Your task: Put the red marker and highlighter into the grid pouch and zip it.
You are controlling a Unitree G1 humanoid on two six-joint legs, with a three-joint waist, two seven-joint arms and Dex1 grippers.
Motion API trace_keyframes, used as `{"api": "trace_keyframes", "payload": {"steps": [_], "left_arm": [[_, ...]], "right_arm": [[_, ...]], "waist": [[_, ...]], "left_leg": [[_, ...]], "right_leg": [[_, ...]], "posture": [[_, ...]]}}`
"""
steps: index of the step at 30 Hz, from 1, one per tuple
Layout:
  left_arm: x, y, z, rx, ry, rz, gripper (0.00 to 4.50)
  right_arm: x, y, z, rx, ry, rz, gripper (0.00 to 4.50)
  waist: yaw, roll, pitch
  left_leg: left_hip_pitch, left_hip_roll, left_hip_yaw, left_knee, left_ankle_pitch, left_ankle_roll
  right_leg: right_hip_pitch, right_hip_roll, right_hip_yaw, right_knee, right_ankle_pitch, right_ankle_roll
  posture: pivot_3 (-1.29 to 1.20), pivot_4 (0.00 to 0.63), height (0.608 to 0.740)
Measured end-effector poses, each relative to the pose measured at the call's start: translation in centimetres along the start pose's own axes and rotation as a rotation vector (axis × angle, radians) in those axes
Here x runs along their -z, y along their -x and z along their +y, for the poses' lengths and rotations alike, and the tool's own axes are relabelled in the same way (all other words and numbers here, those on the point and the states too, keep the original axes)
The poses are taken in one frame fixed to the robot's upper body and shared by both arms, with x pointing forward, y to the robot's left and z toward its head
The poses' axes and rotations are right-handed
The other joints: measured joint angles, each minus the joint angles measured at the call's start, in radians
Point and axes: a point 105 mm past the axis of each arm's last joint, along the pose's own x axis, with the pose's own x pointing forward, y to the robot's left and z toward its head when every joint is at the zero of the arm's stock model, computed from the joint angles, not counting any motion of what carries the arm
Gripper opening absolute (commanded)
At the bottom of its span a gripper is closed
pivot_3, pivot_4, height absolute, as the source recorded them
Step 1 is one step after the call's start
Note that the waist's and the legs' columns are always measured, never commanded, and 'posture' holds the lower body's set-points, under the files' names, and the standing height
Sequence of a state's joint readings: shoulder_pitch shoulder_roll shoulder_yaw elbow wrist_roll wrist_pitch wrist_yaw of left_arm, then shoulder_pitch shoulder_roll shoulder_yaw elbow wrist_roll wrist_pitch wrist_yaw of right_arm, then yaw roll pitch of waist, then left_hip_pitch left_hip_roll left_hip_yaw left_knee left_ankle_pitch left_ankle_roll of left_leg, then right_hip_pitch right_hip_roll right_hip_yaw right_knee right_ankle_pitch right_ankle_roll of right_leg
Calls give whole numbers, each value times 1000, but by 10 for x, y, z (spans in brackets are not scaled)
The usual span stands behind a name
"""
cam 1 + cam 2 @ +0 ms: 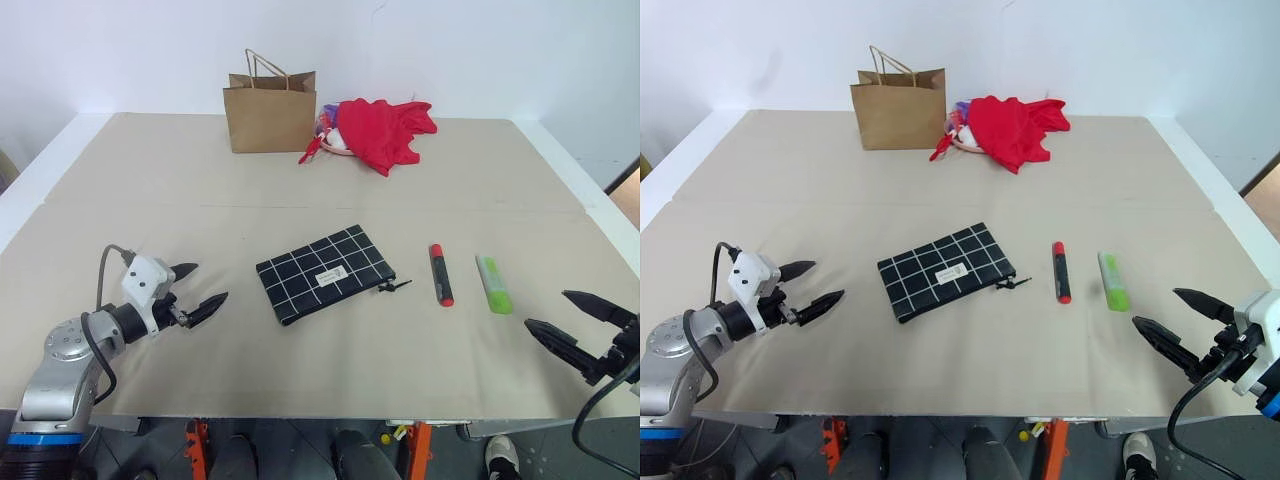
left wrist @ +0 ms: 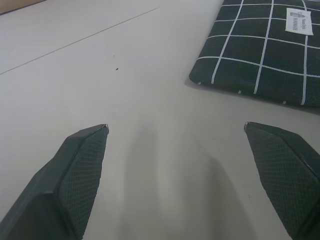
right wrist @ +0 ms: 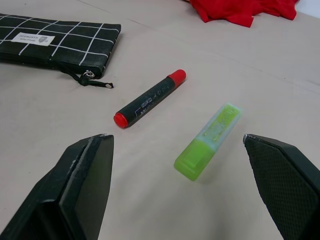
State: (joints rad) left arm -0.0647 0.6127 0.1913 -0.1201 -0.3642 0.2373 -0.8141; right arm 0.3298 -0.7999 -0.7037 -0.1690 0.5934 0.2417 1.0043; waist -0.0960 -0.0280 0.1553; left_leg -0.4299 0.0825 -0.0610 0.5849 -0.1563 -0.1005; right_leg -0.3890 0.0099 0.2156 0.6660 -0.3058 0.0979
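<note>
Left eye view: we see the grid pouch point(image 1: 325, 273) lying flat at the middle of the desk point(image 1: 150, 200), its zipper pull point(image 1: 394, 286) pointing toward the red marker point(image 1: 440, 274), which lies just beside it; the highlighter point(image 1: 493, 284) rests near the marker on its far side, apart from it. Our left end effector point(image 1: 198, 290) hovers released beside the pouch's other end, touching nothing. Our right end effector point(image 1: 568, 318) also stands released and empty, near the highlighter. A brown paper bag point(image 1: 269, 112) and a red cloth point(image 1: 380, 130) sit side by side at the back. We judge the task not yet begun, the pouch seemingly zipped. To proceed well, we should pin the pouch with the left end effector, draw the pull open with the right, then approach each pen across its barrel.
</note>
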Motion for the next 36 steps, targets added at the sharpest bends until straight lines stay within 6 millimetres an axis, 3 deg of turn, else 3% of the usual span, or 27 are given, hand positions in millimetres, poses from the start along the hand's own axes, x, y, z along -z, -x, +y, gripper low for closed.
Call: {"api": "trace_keyframes", "payload": {"steps": [15,21,25,28,30,32,33,34,35,36], "left_arm": [[-4,-4,-13,187,-46,0,4500],[-7,-15,-35,312,-51,-6,4500],[-15,-26,-57,410,-37,-33,4500],[-16,-32,-79,508,-49,-43,4500],[-16,-39,-91,558,-71,-50,4500],[-18,-42,-95,569,-76,-61,4500],[-20,-45,-97,573,-80,-70,4500],[-26,-50,-101,587,-94,-96,4500],[-28,-51,-102,588,-99,-105,4500],[-29,-53,-103,586,-101,-114,4500]], "right_arm": [[-3,-5,8,-38,9,15,4469],[-26,-38,19,-64,9,-51,4469],[-47,-82,33,-74,-30,-151,4469],[-56,-119,51,-101,-65,-199,3658],[-59,-147,65,-120,-101,-222,2549],[-56,-160,71,-129,-123,-215,1763],[-54,-168,75,-133,-130,-214,1164],[-48,-181,85,-148,-143,-202,1164],[-44,-185,90,-156,-147,-193,416],[-39,-189,94,-158,-150,-182,245]], "waist": [[0,0,0],[-3,1,0],[-5,2,0],[-4,2,0],[-4,2,1],[-2,2,1],[0,2,1],[0,2,1],[4,3,1],[5,3,1]], "left_leg": [[0,0,0,0,0,0],[0,0,0,0,0,0],[0,0,0,1,1,1],[0,0,0,1,1,1],[-1,0,-1,0,1,1],[-1,0,-2,0,1,1],[-1,0,-2,0,1,1],[-1,0,-2,0,1,1],[-3,-1,-4,0,1,1],[-3,0,-4,0,1,1]], "right_leg": [[0,0,0,0,0,0],[0,0,0,0,1,0],[0,0,-1,0,3,1],[0,0,-1,0,3,2],[0,0,-1,0,5,5],[0,0,-1,0,4,5],[0,0,-1,0,4,5],[0,1,-2,0,4,5],[0,1,-3,1,6,0],[0,1,-3,1,7,0]], "posture": [[0,150,740],[0,150,740],[0,150,740],[0,150,740],[0,150,740],[0,150,740],[0,150,740],[0,150,740],[0,150,740],[0,150,740]]}}
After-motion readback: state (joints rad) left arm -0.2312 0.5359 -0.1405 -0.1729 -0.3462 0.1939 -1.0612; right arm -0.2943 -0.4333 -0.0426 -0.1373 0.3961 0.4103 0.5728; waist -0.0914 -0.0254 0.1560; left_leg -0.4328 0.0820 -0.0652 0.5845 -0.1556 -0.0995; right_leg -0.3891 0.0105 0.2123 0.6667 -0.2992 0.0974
